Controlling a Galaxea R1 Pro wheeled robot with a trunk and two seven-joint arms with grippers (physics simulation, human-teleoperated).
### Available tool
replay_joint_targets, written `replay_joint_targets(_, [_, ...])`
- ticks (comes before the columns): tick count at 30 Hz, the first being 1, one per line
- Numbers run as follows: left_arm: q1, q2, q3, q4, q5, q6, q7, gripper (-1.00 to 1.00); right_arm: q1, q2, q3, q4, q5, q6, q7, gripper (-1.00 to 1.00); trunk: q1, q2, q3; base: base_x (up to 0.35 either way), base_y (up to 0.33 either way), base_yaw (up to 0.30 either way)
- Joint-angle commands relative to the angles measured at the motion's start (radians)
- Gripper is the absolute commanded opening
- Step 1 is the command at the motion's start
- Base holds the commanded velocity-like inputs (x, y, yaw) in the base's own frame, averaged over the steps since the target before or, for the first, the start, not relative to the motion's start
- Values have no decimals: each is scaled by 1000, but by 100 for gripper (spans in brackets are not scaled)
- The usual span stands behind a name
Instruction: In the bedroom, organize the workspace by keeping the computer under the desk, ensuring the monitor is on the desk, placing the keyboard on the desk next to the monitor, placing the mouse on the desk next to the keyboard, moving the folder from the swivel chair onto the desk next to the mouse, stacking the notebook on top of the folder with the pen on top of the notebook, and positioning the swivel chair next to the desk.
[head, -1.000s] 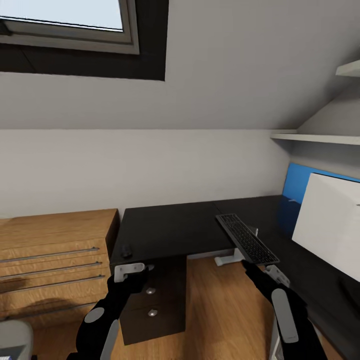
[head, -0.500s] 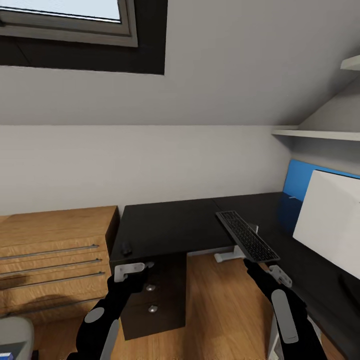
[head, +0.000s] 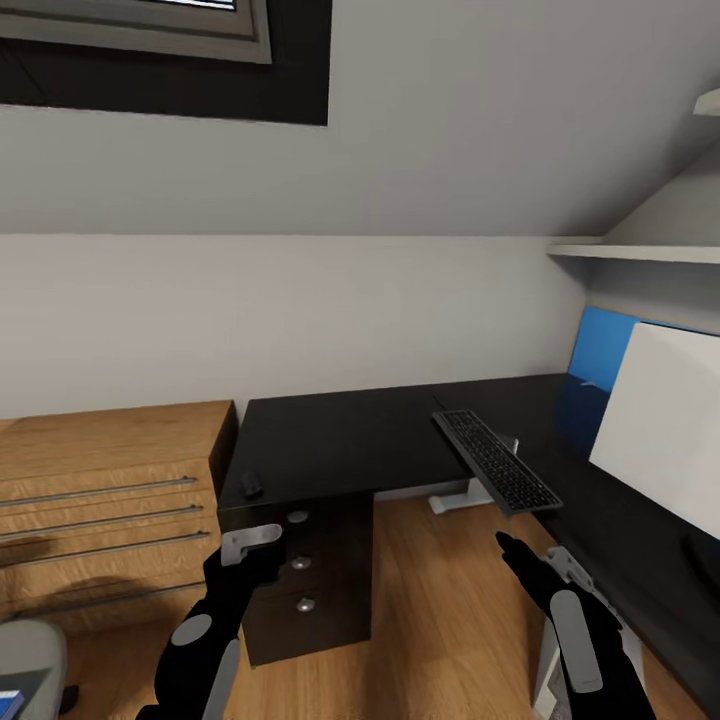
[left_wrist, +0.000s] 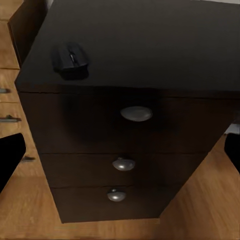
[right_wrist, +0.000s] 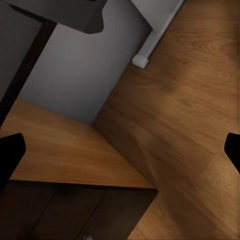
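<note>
The keyboard (head: 495, 474) lies slanted across the inner corner of the black desk (head: 350, 445), and its near end juts past the edge. Just below that end my right gripper (head: 530, 556) is open and touches nothing; in its wrist view my right gripper (right_wrist: 120, 150) holds only floor between its tips. The small black mouse (head: 251, 485) rests on the desk's left end and appears as the mouse (left_wrist: 71, 61) above the drawers. My left gripper (head: 255, 548) hangs open before the drawer unit (left_wrist: 125, 150). A grey corner of the swivel chair (head: 28, 655) carries a sliver of the blue folder (head: 10, 699).
A light-wood drawer chest (head: 100, 500) stands against the desk's left end. A wide flat panel (head: 655, 435) that looks white from here stands on the desk's right wing before a blue wall panel (head: 600, 345). A white desk foot (right_wrist: 141, 60) rests on the wood floor.
My right gripper has let go of the keyboard's near end and dropped below it; the keyboard stays on the desk. The whole head view has shifted, so the camera has moved.
</note>
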Motion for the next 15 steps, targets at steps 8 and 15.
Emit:
replay_joint_targets(8, [-1,0,-3,-1,2,5,26,100,-1,0,0,7,-6,-53,-8,100,31,-57,-28,0,0,0])
replay_joint_targets(15, [-1,0,-3,-1,2,5,27,100,-10,2,1,135,-21,-268,-11,100,58,-106,-50,0,0,0])
